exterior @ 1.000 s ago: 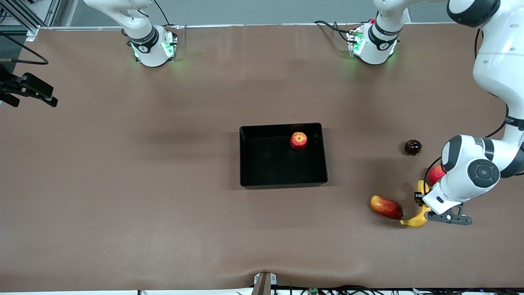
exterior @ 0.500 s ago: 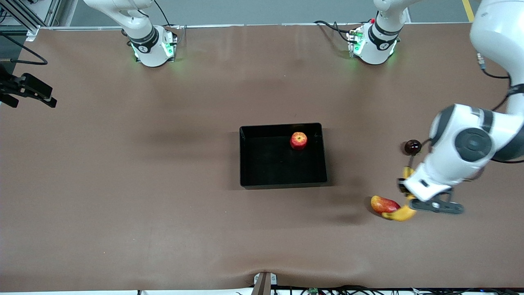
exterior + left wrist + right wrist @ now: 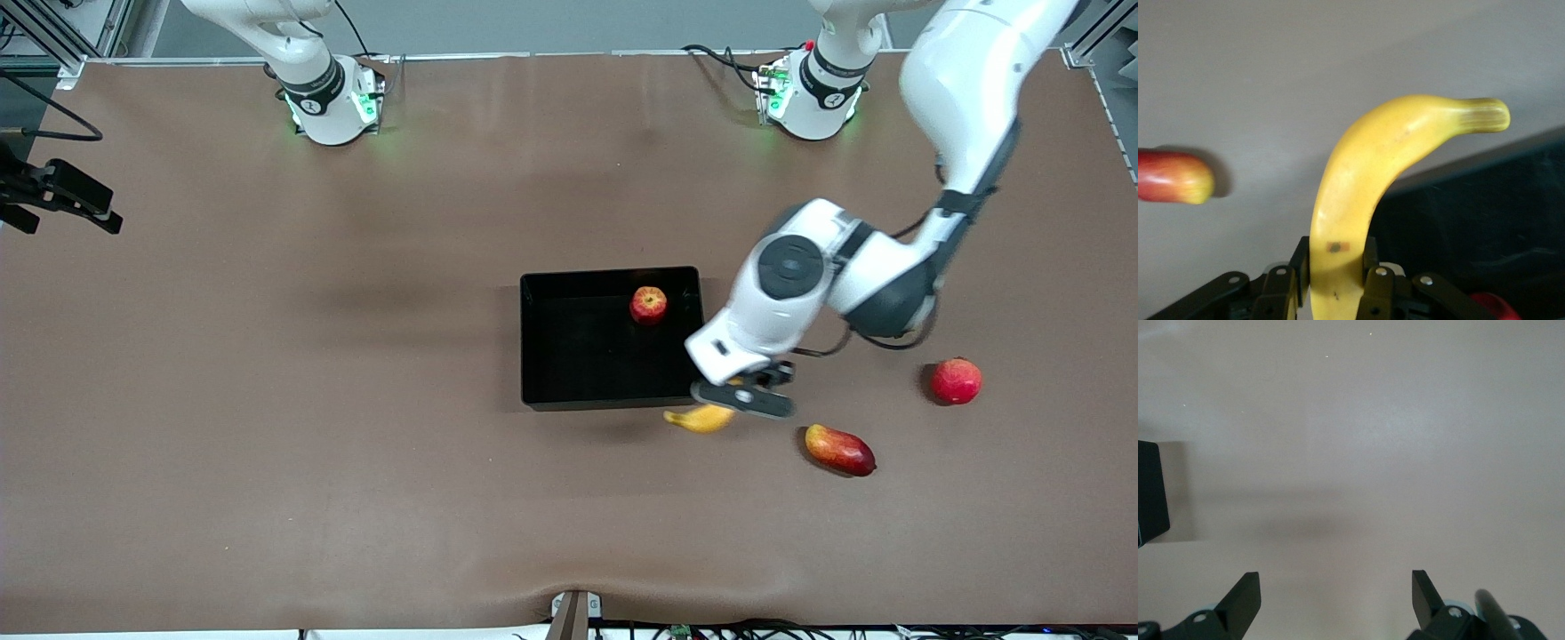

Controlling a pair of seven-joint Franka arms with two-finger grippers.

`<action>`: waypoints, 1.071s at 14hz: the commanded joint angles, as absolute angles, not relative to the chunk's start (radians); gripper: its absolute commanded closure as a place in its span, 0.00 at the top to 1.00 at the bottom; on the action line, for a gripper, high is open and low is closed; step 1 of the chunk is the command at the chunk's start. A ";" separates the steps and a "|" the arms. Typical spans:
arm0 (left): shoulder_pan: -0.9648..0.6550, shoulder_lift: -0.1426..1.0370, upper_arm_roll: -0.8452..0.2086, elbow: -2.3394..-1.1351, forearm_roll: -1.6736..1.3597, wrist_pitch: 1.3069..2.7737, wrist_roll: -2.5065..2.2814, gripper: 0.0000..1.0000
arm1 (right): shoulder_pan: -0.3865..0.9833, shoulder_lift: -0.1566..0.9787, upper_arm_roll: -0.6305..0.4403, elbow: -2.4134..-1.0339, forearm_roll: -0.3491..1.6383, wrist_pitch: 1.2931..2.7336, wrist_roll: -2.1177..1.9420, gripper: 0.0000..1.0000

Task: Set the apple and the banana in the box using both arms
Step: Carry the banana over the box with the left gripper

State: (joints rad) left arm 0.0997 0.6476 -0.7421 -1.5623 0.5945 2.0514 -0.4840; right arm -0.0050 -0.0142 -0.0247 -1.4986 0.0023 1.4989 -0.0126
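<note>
My left gripper (image 3: 733,396) is shut on the yellow banana (image 3: 702,418) and holds it in the air over the box's near rim, at the corner toward the left arm's end. In the left wrist view the banana (image 3: 1365,180) sticks out from between the fingers (image 3: 1369,257). The red-and-yellow apple (image 3: 648,304) lies in the black box (image 3: 587,356), which also shows in the left wrist view (image 3: 1485,213). My right gripper (image 3: 67,191) waits open and empty over bare table at the right arm's end; it also shows in the right wrist view (image 3: 1335,590).
A red-yellow mango (image 3: 839,449) lies on the table beside the box, toward the left arm's end, and shows in the left wrist view (image 3: 1171,177). A larger red round fruit (image 3: 956,380) lies farther toward that end. The left arm's forearm (image 3: 853,267) hangs over the table there.
My left gripper has lifted the banana off the table by the mango and carried it toward the box. The red round fruit has come into full view. The right arm has not moved.
</note>
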 commanded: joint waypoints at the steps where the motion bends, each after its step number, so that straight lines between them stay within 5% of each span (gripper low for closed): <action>1: -0.007 0.660 -0.732 -1.523 0.611 2.051 -0.494 0.00 | -0.009 -0.012 -0.021 -1.485 -0.017 1.496 -0.023 1.00; 10: -0.204 0.738 -0.706 -1.497 0.615 2.049 -0.972 0.00 | -0.012 -0.012 -0.023 -1.485 -0.017 1.496 -0.021 1.00; 15: -0.397 0.762 -0.511 -1.482 0.609 2.052 -1.055 0.00 | -0.012 -0.012 -0.023 -1.485 -0.017 1.497 -0.023 1.00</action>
